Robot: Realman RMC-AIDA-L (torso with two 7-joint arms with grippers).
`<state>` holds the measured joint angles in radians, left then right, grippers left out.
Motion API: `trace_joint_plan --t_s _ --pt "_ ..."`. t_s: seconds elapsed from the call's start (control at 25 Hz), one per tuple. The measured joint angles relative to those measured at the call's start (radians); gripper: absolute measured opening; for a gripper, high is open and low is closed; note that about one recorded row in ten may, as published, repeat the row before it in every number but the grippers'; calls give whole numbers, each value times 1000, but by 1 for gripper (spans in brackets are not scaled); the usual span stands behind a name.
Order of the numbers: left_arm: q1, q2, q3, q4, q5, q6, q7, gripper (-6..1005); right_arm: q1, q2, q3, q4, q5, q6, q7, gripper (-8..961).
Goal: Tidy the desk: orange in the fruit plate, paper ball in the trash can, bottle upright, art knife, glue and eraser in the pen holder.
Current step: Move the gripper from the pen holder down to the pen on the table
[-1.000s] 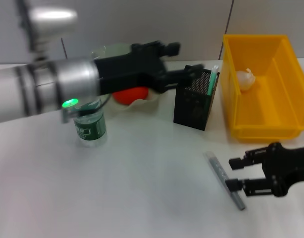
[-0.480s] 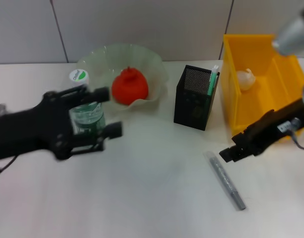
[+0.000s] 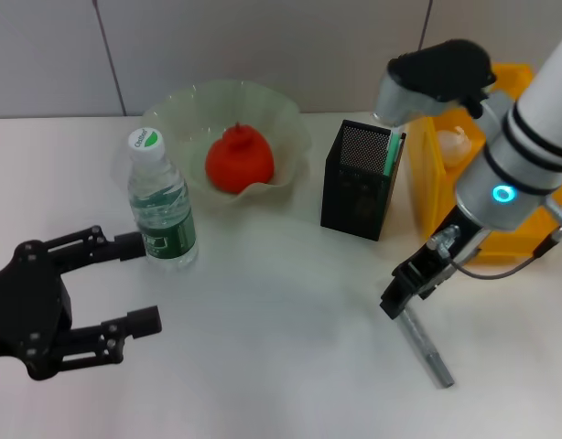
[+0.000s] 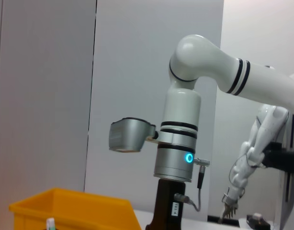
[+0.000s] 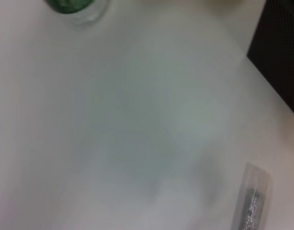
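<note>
The grey glue (image 3: 427, 347) (image 5: 253, 201) lies on the table at the front right. My right gripper (image 3: 412, 282) points down just over its far end. The black mesh pen holder (image 3: 358, 181) (image 5: 279, 52) stands mid-table with the mint-green art knife (image 3: 392, 151) upright in it. The orange (image 3: 238, 159) rests in the pale-green fruit plate (image 3: 286, 119). The bottle (image 3: 160, 212) (image 5: 73, 6) stands upright beside the plate. A paper ball (image 3: 452, 143) lies in the yellow trash can (image 3: 528, 240) (image 4: 75, 212). My left gripper (image 3: 135, 284) hangs open and empty at the front left, near the bottle. The eraser is out of view.
My right arm's silver and white links (image 3: 505, 155) (image 4: 178, 143) rise in front of the trash can. Bare white tabletop (image 3: 281, 311) lies between the two grippers. A grey wall backs the table.
My left arm has swung back from over the plate and pen holder to the front left. My right arm has come in from the right edge and now stands with its gripper over the glue.
</note>
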<state>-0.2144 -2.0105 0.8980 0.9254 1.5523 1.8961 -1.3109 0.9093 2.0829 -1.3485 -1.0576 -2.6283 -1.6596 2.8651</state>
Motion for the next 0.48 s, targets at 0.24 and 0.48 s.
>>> trace_joint_plan --t_s 0.24,0.48 --pt "-1 -3 -2 -1 30 0 9 785 21 3 -15 88 -78 64 56 531" --pt "-4 -11 0 -2 32 -5 15 785 21 3 -15 136 -78 111 58 529"
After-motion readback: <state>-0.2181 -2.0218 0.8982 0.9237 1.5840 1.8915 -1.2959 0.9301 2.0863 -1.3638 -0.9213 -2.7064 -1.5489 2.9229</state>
